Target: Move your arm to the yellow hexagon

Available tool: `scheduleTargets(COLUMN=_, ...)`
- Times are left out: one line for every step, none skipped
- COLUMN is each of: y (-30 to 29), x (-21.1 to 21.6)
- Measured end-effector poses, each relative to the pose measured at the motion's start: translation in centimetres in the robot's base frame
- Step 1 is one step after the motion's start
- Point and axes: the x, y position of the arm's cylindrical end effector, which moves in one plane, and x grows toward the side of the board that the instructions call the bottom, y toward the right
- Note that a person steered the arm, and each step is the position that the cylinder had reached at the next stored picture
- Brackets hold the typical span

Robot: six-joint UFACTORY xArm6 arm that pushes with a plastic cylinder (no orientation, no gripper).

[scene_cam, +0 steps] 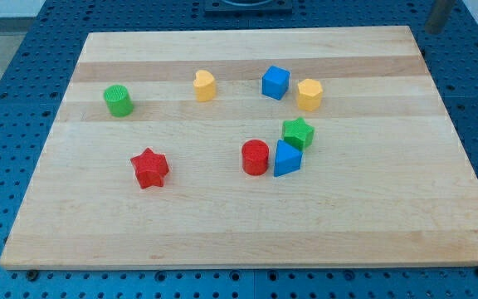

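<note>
The yellow hexagon point(309, 94) stands on the wooden board point(222, 224) at the upper right of the middle, just right of a blue cube point(275, 82). A dark rod shows at the view's top right, and its lower end, my tip point(432, 31), sits just beyond the board's top right corner. The tip is far to the upper right of the yellow hexagon and touches no block.
A yellow rounded block point(205, 85) lies left of the blue cube. A green cylinder point(119, 100) is at the left and a red star point(149, 168) at the lower left. A green star point(298, 132), a blue wedge point(286, 158) and a red cylinder point(256, 157) cluster below the hexagon.
</note>
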Motion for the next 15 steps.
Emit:
scheduleTargets(y=0.0, x=0.0)
scheduleTargets(y=0.0, x=0.0)
scheduleTargets(y=0.0, x=0.0)
scheduleTargets(y=0.0, x=1.3)
scheduleTargets(y=-1.2, x=5.8)
scheduleTargets(y=-3.3, x=9.8)
scheduleTargets(y=-5.8, x=12.7)
scheduleTargets(y=-7.3, x=13.3)
scheduleTargets(y=-7.3, x=13.3)
scheduleTargets(y=-8.1, x=15.3)
scheduleTargets(y=-9.6, x=17.0)
scheduleTargets(y=-12.2, x=17.5)
scheduleTargets(y=-15.5, x=17.5)
scheduleTargets(y=-18.3, x=17.5)
scheduleTargets(y=-21.5, x=17.5)
